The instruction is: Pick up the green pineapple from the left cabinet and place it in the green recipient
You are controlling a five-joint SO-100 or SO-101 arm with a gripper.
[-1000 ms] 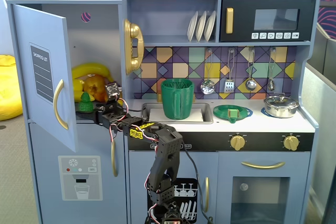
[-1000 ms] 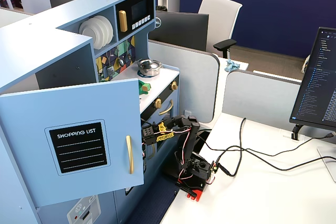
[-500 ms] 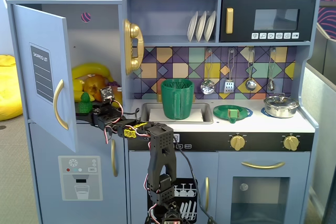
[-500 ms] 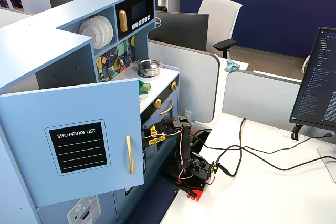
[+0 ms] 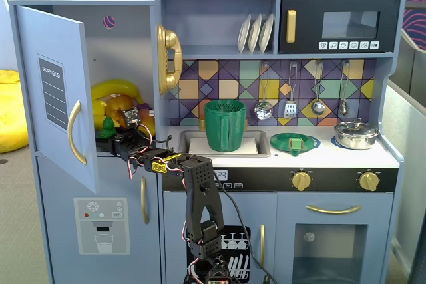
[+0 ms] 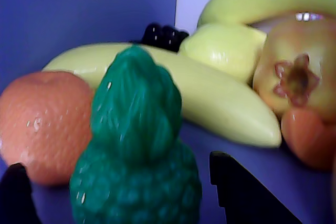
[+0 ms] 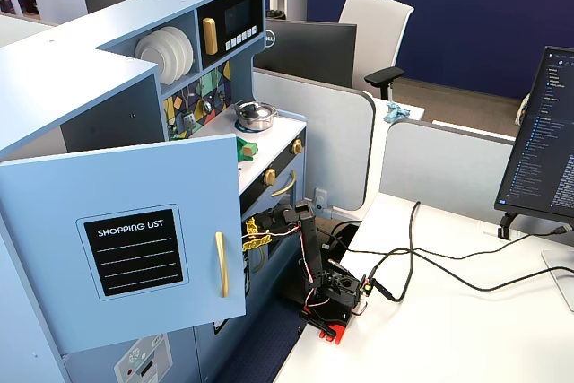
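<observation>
The green pineapple stands upright on the shelf of the left cabinet, whose door hangs open. My gripper is inside the cabinet and open. In the wrist view its black fingers flank the pineapple's body, with a gap on each side. The green recipient stands in the sink to the right. In the side fixed view the open cabinet door hides the gripper and pineapple; only the arm shows.
Behind the pineapple lie yellow bananas, an orange fruit, a lemon and a reddish-yellow fruit. A flat green dish and a metal pot sit on the counter. A gold phone hangs on the cabinet's side wall.
The arm has stretched further left into the cabinet, bringing the open gripper up around the pineapple. The pineapple has not moved.
</observation>
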